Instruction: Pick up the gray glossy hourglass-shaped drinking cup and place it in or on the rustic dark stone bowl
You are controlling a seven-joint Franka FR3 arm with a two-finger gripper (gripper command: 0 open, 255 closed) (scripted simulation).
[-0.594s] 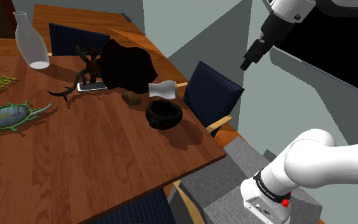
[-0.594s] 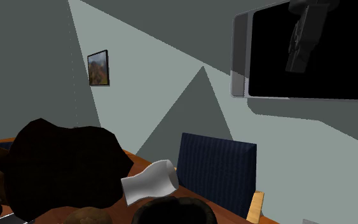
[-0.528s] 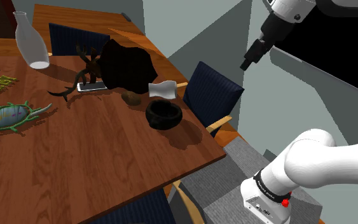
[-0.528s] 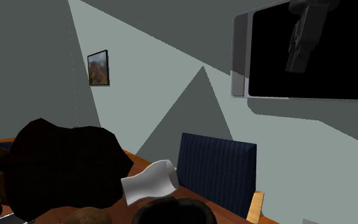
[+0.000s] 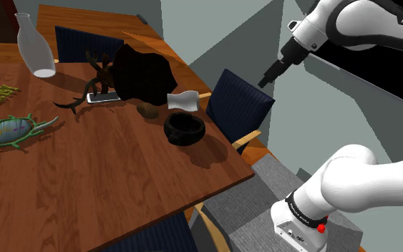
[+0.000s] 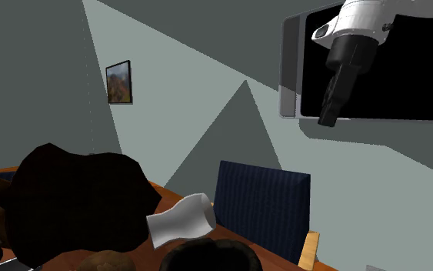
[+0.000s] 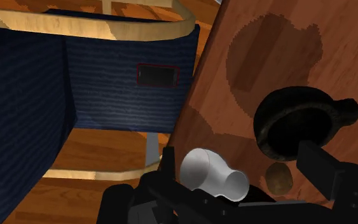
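The grey hourglass cup (image 5: 182, 101) lies on its side near the edge of the table (image 5: 121, 179) that faces the blue chair (image 5: 237, 106). It is just beside the dark stone bowl (image 5: 185, 129), so the transfer should be short. The gripper (image 5: 263, 81) hangs high above the chair, well apart from both. It is spread open. Against the earlier frame, the gripper has descended toward the table. Cup and bowl are unmoved.

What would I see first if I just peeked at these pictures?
The big white arm, high above the blue chair with its black gripper pointing down. Then the wooden table, where a pale cup lies on its side beside a dark bowl, near a big black lump.
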